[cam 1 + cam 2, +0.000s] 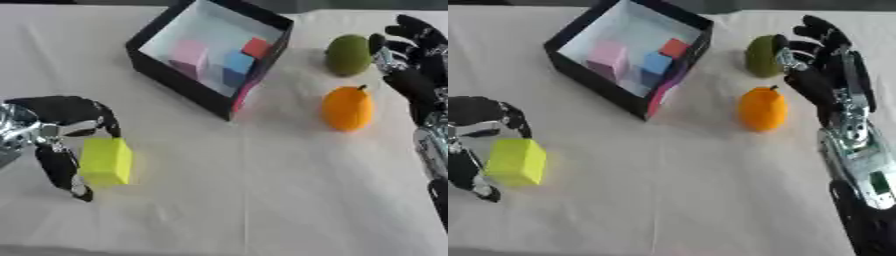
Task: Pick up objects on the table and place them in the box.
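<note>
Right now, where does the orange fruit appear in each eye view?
Left eye view: orange fruit right of centre, below the green fruit.
Right eye view: orange fruit nearer the middle, beside the right robot hand.
Shared landmark: the black box, up and left of it.

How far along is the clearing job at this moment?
Done: pink block, blue block and red block lie in the box. Not yet in hand: left hand is open around the yellow block. Left: orange fruit and green fruit, beside the right hand.
</note>
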Controlling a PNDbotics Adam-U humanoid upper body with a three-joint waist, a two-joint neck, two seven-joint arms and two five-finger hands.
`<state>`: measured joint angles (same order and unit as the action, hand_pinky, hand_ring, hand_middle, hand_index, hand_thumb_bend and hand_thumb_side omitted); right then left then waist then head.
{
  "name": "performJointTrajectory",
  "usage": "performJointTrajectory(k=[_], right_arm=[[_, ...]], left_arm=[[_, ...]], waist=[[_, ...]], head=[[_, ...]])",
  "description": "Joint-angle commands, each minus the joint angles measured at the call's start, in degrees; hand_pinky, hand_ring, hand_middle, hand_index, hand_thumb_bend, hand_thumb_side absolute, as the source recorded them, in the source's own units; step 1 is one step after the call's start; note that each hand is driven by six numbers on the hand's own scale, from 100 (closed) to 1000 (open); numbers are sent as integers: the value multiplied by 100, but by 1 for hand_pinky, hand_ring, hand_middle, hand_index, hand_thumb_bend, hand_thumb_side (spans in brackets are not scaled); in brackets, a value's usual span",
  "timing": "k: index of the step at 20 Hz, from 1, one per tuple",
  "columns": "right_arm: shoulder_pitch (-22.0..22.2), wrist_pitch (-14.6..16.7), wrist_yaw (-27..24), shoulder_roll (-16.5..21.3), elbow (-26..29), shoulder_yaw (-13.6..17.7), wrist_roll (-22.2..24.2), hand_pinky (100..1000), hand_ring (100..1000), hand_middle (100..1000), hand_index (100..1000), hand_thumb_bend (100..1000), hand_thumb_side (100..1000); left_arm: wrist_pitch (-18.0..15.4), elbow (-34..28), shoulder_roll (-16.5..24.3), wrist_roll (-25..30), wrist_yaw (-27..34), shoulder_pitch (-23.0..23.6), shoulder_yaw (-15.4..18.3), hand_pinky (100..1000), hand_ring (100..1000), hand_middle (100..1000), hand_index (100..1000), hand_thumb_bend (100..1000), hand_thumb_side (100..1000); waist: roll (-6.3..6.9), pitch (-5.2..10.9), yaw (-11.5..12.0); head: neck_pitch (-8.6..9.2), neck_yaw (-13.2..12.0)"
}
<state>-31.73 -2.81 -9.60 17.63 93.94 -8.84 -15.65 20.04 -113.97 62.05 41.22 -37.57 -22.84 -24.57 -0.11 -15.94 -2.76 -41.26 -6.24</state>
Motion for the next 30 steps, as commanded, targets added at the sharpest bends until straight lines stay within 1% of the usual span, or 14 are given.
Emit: performJointTrajectory(k=[1,4,6,8,9,14,16,19,20,21,25,27,30], right_arm=[[-73,5,12,120,89,27,1,799,759,754,844,344,253],[-71,7,11,124,88,30,-4,799,759,754,844,343,253],[-70,8,10,127,89,28,-3,799,759,754,844,342,254],[-71,8,10,128,88,26,-2,799,759,754,844,341,254],[-70,8,9,129,87,28,-3,799,759,754,844,341,254],[-70,5,15,134,80,28,-7,799,759,754,844,340,254],[-70,5,16,135,78,31,-11,799,760,755,844,339,255],[-68,5,16,138,79,33,-18,800,760,755,844,339,255],[-68,4,17,139,78,31,-17,800,760,755,844,338,255],[-67,3,18,139,78,31,-17,800,760,755,844,338,255],[-62,0,19,144,76,33,-26,800,760,755,844,336,257],[-59,2,19,146,78,34,-27,800,760,755,844,336,257],[-47,6,19,153,81,43,-37,800,760,755,844,334,258]], left_arm=[[-18,-62,90,-135,-197,-29,40,725,778,688,733,796,115],[-74,-62,57,-311,-428,0,-4,705,761,661,710,831,101],[-86,-62,25,-446,-605,-2,-29,683,737,629,688,839,100],[-90,-34,-20,-579,-779,-6,-72,674,727,620,681,844,100],[-90,-11,-42,-637,-838,-11,-86,657,712,606,671,835,100],[-38,62,-98,-904,-970,-11,-115,637,692,591,660,793,100],[10,83,-111,-982,-965,-6,-112,626,684,585,633,767,100],[182,110,-142,-1053,-820,-19,-81,587,651,552,566,685,100],[256,114,-153,-1049,-713,-28,-72,564,628,534,538,631,100],[337,113,-165,-1024,-572,-34,-59,554,617,524,522,598,100],[576,-26,-159,-941,-93,-82,45,530,597,505,491,508,100],[576,-54,-154,-969,65,-152,129,516,585,494,480,482,100],[428,-61,-119,-1142,296,-361,330,500,575,485,479,455,100]], waist=[[18,88,9],[23,97,21],[27,107,30],[30,116,32],[32,119,30],[38,117,21],[39,116,21],[37,117,22],[36,116,23],[35,116,24],[36,116,31],[38,121,35],[43,133,52]], head=[[-26,-26],[-46,-33],[-59,-39],[-62,-47],[-63,-52],[-82,-59],[-85,-58],[-88,-57],[-91,-60],[-94,-61],[-103,-59],[-99,-55],[-100,-37]])
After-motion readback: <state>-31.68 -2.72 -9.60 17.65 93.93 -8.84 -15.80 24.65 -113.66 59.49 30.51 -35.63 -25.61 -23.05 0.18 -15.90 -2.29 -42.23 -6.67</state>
